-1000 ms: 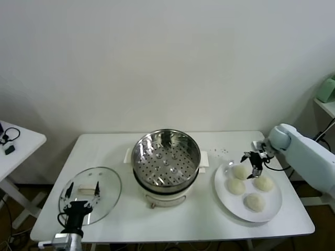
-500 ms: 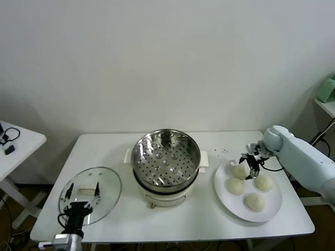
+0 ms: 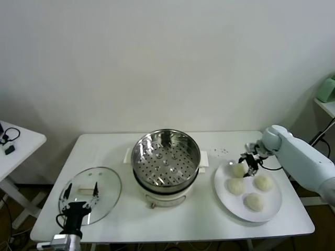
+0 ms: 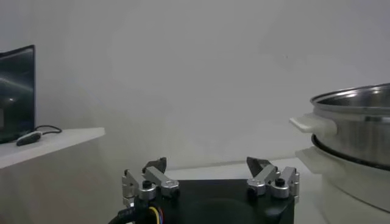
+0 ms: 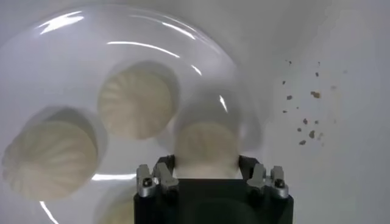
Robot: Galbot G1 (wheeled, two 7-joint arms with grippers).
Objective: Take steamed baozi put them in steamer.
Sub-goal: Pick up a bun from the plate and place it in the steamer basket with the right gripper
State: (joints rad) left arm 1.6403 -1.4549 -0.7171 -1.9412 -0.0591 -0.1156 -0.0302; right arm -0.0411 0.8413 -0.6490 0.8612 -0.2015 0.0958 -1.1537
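My right gripper (image 3: 246, 162) is shut on one steamed baozi (image 3: 239, 169), a cream-white bun at the far left part of the white plate (image 3: 272, 208). In the right wrist view the bun (image 5: 206, 146) fills the gap between the gripper's (image 5: 206, 163) dark fingers. I cannot tell whether it is off the plate. Three other baozi (image 3: 235, 185) (image 3: 263, 182) (image 3: 255, 202) lie on the plate. The shiny steamer (image 3: 166, 159), its perforated floor bare, stands at the table's middle. My left gripper (image 3: 79, 197) is parked open over the glass lid.
A round glass lid (image 3: 107, 183) lies at the table's front left. Small dark crumbs (image 3: 222, 151) dot the table between steamer and plate. A second white table (image 3: 15, 144) with a cable stands far left. The steamer's side (image 4: 359, 128) shows in the left wrist view.
The right gripper's fingers went from wide open around the far-left bun to shut on it. The right arm shifted slightly towards the steamer. The left arm stayed still.
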